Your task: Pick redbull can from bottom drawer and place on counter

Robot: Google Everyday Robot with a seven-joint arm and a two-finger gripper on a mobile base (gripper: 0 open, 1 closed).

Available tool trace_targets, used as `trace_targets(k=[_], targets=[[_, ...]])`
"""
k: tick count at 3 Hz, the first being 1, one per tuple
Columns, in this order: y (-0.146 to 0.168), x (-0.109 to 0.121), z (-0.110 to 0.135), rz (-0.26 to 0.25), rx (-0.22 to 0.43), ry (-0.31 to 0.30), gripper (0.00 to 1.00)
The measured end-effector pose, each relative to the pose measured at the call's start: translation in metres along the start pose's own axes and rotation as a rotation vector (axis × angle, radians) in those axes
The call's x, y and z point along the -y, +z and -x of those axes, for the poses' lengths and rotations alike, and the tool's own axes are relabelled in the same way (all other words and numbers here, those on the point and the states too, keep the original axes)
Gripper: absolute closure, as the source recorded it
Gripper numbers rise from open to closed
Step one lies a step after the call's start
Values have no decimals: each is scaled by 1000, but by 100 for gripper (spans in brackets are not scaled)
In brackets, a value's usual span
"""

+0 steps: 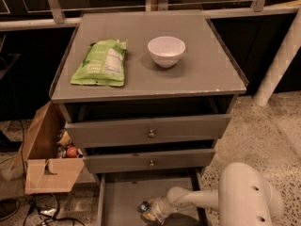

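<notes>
The bottom drawer (123,197) is pulled open, showing its flat grey floor. The redbull can (143,207) lies in it near the front, only its shiny end and a bit of blue showing. My gripper (149,212) reaches into the drawer from the right on a white arm (197,199) and sits right at the can, covering most of it. The counter (207,74) is the grey top of the cabinet.
A green snack bag (99,62) and a white bowl (166,51) sit on the counter. Two knobbed upper drawers (150,133) stand slightly open above the arm. A cardboard box (44,159) with items stands on the floor at the left. A white post (282,55) rises at the right.
</notes>
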State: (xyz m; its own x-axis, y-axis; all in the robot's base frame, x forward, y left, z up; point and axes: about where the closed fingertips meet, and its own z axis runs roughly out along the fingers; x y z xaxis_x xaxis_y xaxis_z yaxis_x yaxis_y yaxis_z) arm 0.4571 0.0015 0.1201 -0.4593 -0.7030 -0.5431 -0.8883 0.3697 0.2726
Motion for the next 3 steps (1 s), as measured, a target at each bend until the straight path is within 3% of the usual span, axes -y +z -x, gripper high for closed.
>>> trace_targets(k=[1,3], targets=[[-3,-1,3,5,-3,0,100],[-34,-14,37,109,-53,2,100]])
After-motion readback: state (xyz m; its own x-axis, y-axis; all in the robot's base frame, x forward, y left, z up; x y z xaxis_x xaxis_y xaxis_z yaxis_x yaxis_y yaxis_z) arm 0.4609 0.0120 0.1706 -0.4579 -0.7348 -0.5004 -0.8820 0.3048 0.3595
